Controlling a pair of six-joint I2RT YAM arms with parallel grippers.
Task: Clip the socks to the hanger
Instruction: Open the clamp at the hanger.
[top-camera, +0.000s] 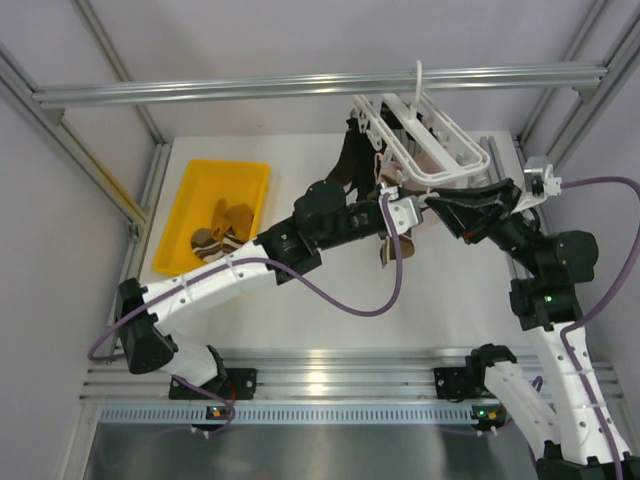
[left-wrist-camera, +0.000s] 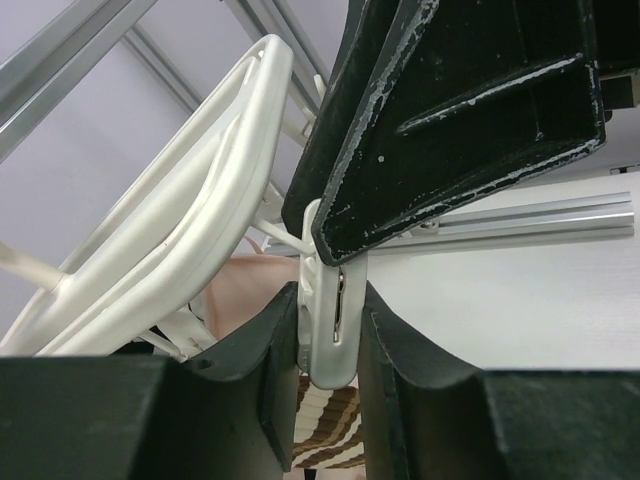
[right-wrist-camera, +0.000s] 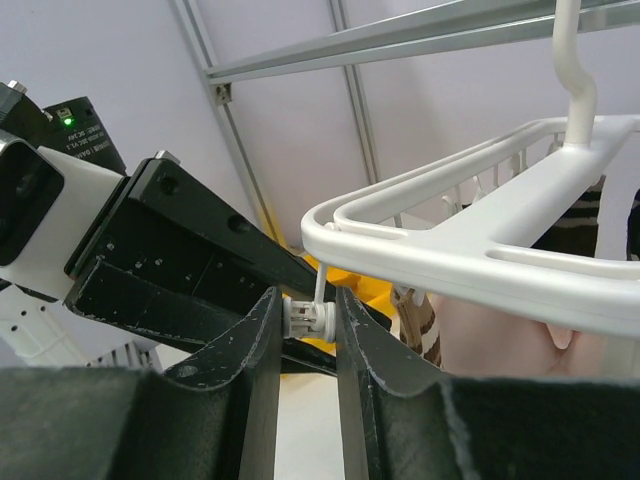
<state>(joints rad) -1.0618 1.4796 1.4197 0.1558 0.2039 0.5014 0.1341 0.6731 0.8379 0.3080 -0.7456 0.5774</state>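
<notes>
White tabletop (top-camera: 430, 300), left hand (left-wrist-camera: 328, 330) and right hand (right-wrist-camera: 308, 315) each pinched onto hanger (right-wrist-camera: 480, 240) clip (left-wrist-camera: 322, 345)

- No text, label, brand, number or sign can be read in any of the three views;
- the only print to be seen is a few lines of tiny white lettering on a black module (right-wrist-camera: 80, 132) at the upper left of the right wrist view, just beside a lit green light (right-wrist-camera: 67, 121); it is too small to make out

Robotics lab test cell, aluminium framing (top-camera: 300, 85), plain white walls (top-camera: 60, 250)
</notes>
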